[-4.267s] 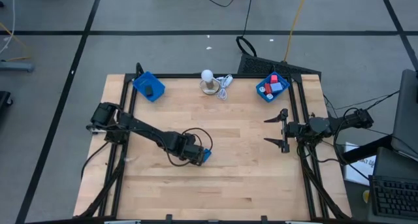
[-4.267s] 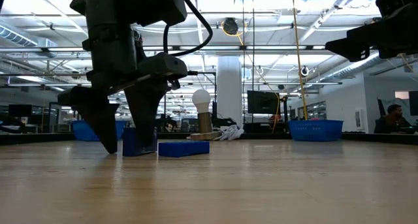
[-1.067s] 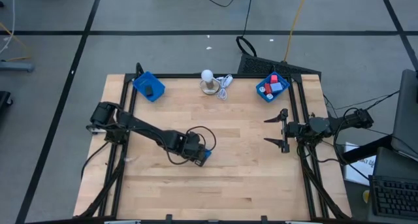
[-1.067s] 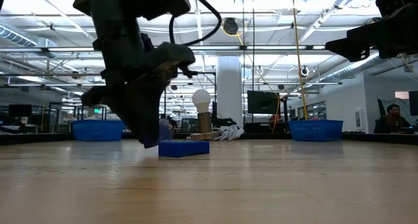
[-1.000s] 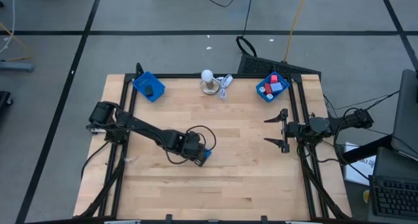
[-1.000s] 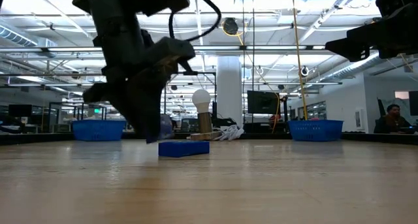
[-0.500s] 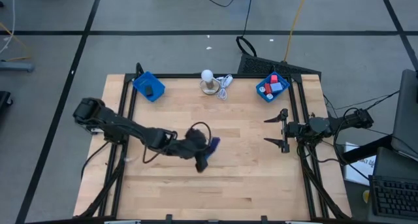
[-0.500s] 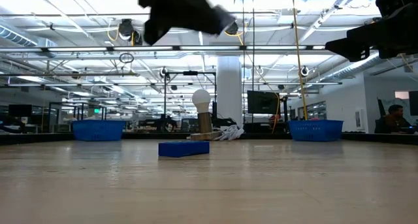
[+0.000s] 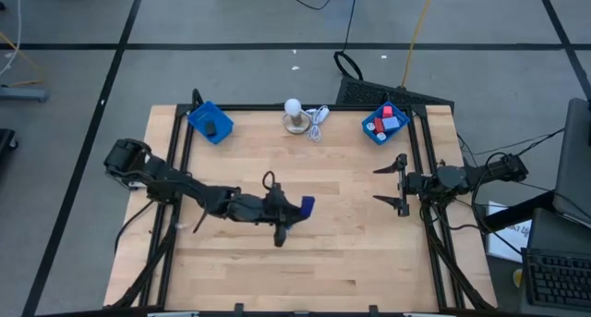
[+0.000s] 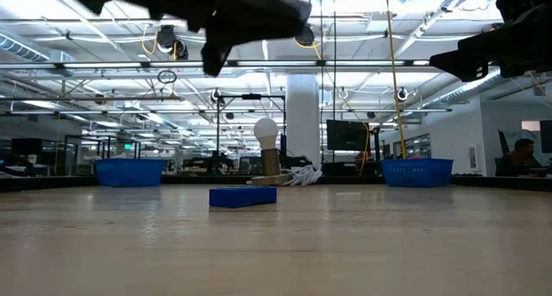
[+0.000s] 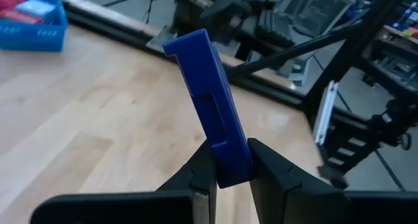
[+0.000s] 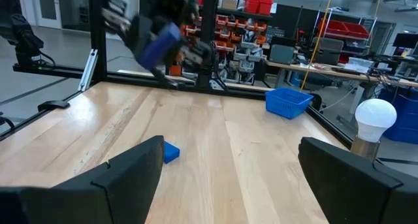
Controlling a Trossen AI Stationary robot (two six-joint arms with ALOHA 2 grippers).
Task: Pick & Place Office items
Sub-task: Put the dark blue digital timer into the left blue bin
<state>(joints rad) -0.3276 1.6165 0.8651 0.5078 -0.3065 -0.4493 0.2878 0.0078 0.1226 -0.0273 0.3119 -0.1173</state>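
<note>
Right up close in the left wrist view, the left gripper (image 11: 228, 172) is clamped on the bottom end of a dark blue block (image 11: 208, 103), a flat rectangular piece with a shallow slot in its face, and most of it sticks out past the fingertips (image 11: 204, 164). My read: it's rigid moulded plastic, light, smooth-sided, so it won't squash but it could pivot or slip in a pinch that low on one end. Taking it nearer the middle across the flat faces would probably hold steadier. From overhead the block (image 9: 305, 205) is lifted off the wood around the middle of the table (image 9: 351, 262), with the left gripper (image 9: 290, 208) reaching in from the left side. A second blue block (image 10: 242, 196) lies flat on the table just below, and the right wrist view shows that piece (image 12: 168, 152) sitting alone on the boards. It's low and slabby, so I'd guess you grab it across the short width. Further over, the right gripper (image 9: 394, 182) hangs by the right edge with its fingers spread wide and nothing in them. At the far side sit a blue tray (image 9: 211, 122) with one dark piece, a white light bulb on a round base (image 9: 294, 115), and another tray (image 9: 384, 125) holding red and light blue pieces.
</note>
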